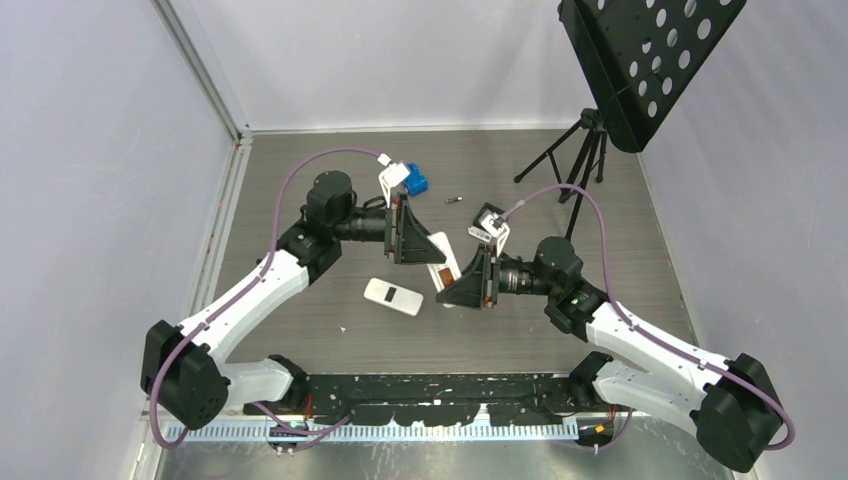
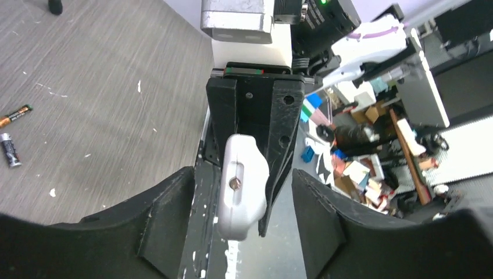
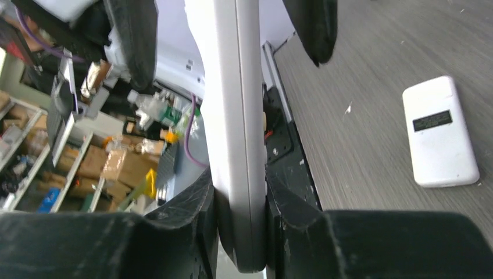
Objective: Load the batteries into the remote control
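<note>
- Remote control body (image 3: 235, 116) is hanging edge-on above the table, with the right gripper (image 3: 241, 200) pinching one end; its slot side is showing.
- Left gripper (image 2: 241, 189) is sitting spread on either side of the body, gripping nothing. This is looking like a handover step.
- Next move is calling for the left arm to take the body from the right gripper; the batteries (image 2: 14, 115) are lying loose beyond the body.
- Labelled white slab (image 1: 392, 296), likely the cover, is lying flat near the body.
- Grey wood-grain table (image 1: 300, 180) is carrying a blue block (image 1: 415, 183); a perforated panel (image 1: 640, 60) on a tripod is standing beyond the body, with pale walls around.
</note>
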Robot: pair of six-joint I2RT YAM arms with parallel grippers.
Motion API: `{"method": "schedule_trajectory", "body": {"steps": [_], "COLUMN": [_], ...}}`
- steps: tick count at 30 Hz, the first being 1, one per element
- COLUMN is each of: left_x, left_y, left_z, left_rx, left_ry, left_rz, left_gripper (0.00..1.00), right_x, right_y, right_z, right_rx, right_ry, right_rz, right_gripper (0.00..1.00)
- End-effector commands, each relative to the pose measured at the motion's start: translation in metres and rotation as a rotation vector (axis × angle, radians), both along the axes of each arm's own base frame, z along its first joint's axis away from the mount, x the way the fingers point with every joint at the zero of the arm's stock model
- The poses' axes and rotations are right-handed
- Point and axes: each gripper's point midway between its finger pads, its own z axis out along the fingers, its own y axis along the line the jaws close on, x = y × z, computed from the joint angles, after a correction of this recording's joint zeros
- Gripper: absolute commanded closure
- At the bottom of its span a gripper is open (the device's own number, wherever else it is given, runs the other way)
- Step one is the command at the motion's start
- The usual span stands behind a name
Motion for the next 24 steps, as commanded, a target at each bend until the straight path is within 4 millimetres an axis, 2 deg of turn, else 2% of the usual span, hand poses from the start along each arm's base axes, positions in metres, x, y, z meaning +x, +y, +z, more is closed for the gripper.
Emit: {"method": "schedule_trajectory", "body": {"steps": [1,3,6,9,14,20,22,23,24], "left_x": [0.016,0.019,0.021,0.025,0.031,0.033,0.033,0.033,0.034], "left_y": [-0.008,-0.007,-0.007,-0.007,-0.011,-0.013,-0.013,-0.013,-0.013], "left_z": [0.048,0.060,0.068,0.068,0.068,0.057,0.052,0.050,0.046], "left_rx": [-0.233,-0.323,-0.392,-0.424,-0.431,-0.389,-0.366,-0.353,-0.337], "left_ry": [-0.023,0.000,0.048,0.070,0.084,0.077,0.066,0.057,0.048], "left_rz": [0.125,0.147,0.162,0.175,0.176,0.174,0.176,0.181,0.192], "left_gripper": [0.32,0.30,0.35,0.43,0.45,0.77,0.96,1.00,1.00], "right_x": [0.021,0.025,0.030,0.030,0.027,0.029,0.031,0.031,0.034], "right_y": [0.005,0.006,0.008,0.010,0.013,0.013,0.013,0.014,0.014], "right_z": [0.055,0.062,0.064,0.066,0.064,0.064,0.065,0.063,0.062], "right_rx": [0.178,0.208,0.219,0.237,0.244,0.237,0.230,0.223,0.215], "right_ry": [-0.023,-0.024,-0.018,-0.009,0.002,0.006,0.008,0.013,0.018], "right_rz": [-0.097,-0.111,-0.128,-0.114,-0.081,-0.088,-0.098,-0.101,-0.114], "right_gripper": [0.83,0.83,0.83,0.83,0.83,0.82,0.81,0.79,0.70]}}
